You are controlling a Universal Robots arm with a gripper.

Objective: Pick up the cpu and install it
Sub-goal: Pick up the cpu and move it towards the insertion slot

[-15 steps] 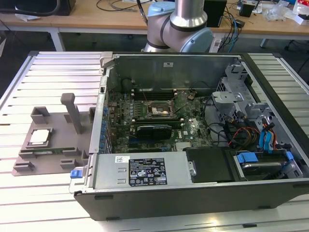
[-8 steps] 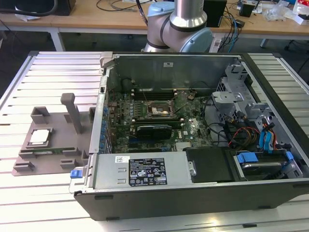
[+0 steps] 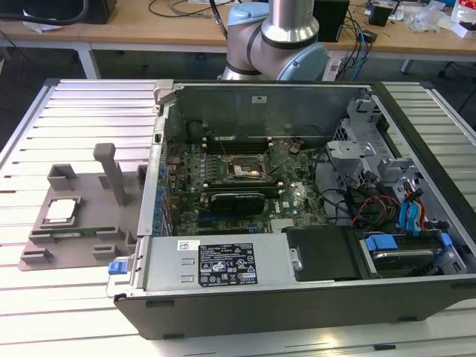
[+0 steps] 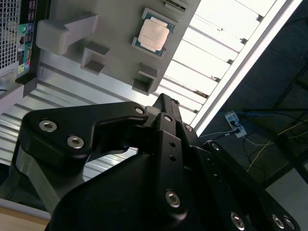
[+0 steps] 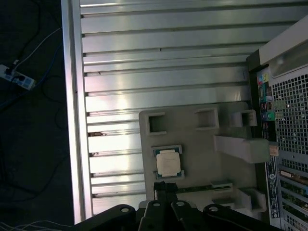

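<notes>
The small flat square cpu with silvery metal top (image 3: 61, 211) sits in a recess of the grey plastic holder plate (image 3: 89, 204) on the ribbed metal bench (image 3: 74, 111), at the exterior view's left of the open computer case (image 3: 260, 97), likely so that it lies flat and reachable, while the black hand (image 5: 161, 185), closed and empty, hangs near it.

The silver-grey tubular robot arm with pale blue joint caps (image 3: 277, 41) stands at the far side of the scene, near the middle, with one joint bulging toward the exterior view's left. The black metal linkage tool (image 5: 160, 184) (image 4: 162, 98) appears in both wrist views, bolt heads dotting its links. Its two slim fingers (image 5: 157, 190) are drawn together with nothing held between them.
</notes>
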